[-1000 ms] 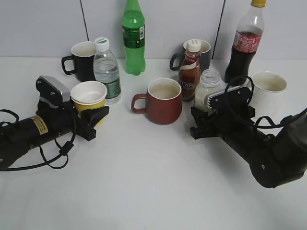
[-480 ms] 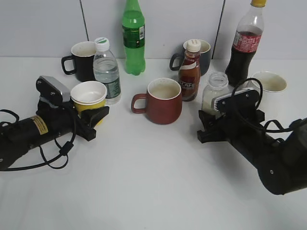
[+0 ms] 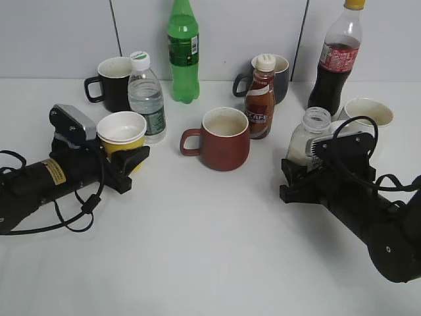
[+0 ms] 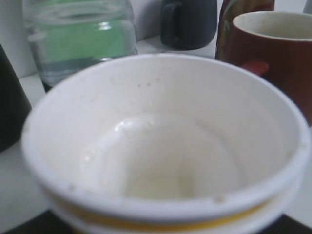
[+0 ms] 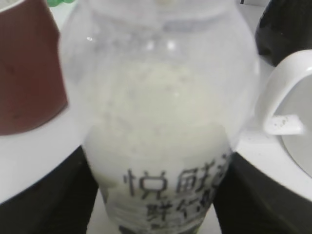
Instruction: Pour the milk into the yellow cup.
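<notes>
Exterior: the right gripper (image 3: pixel 297 172) is open around the milk (image 3: pixel 308 135) low on its body, upright on the desk (image 3: pixel 197 250); the left gripper (image 3: pixel 129 162) clasps the cup (image 3: pixel 122 133).

Left wrist: the cup (image 4: pixel 161 146) looks empty, thin and crushable; jaws hidden.

Right wrist: the milk (image 5: pixel 161 131), roughly two-thirds full, sits between the jaws; smooth plastic likely slippery, so grip below the shoulder.

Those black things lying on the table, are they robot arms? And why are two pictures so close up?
Yes, two robot arms. One camera watches the white table from the front. Each arm also carries a small camera by its end effector, which gives the close-ups. The left end effector holds the yellow cup, which looks empty inside. The right end effector has its jaws around, not yet gripping, the open milk bottle, filling its close-up. Between them stands a red-brown mug, with more bottles and mugs behind.
</notes>
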### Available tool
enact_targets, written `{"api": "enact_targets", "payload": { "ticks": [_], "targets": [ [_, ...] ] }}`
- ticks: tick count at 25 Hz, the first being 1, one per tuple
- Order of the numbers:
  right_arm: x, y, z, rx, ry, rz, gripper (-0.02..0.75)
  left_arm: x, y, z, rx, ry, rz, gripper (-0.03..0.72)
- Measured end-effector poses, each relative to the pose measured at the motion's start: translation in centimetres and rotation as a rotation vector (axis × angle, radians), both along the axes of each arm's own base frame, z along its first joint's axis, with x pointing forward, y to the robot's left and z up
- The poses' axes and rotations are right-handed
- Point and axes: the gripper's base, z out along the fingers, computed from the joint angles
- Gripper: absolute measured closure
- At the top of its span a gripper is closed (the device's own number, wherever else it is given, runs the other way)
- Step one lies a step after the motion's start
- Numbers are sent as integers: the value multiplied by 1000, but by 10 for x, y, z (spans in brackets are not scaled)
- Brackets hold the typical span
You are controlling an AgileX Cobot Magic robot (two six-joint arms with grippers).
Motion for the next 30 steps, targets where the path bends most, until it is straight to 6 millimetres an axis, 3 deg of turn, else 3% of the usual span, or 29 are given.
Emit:
{"api": "enact_targets", "payload": {
  "ticks": [9, 17, 30],
  "targets": [
    [0, 0, 0, 3, 1, -1, 248, 0, 0, 0, 0, 0, -2, 309],
    [0, 0, -1, -32, 2, 11, 141, 0, 0, 0, 0, 0, -2, 309],
    [20, 5, 2, -32, -14, 15, 161, 0, 0, 0, 1, 0, -7, 309]
  ]
}}
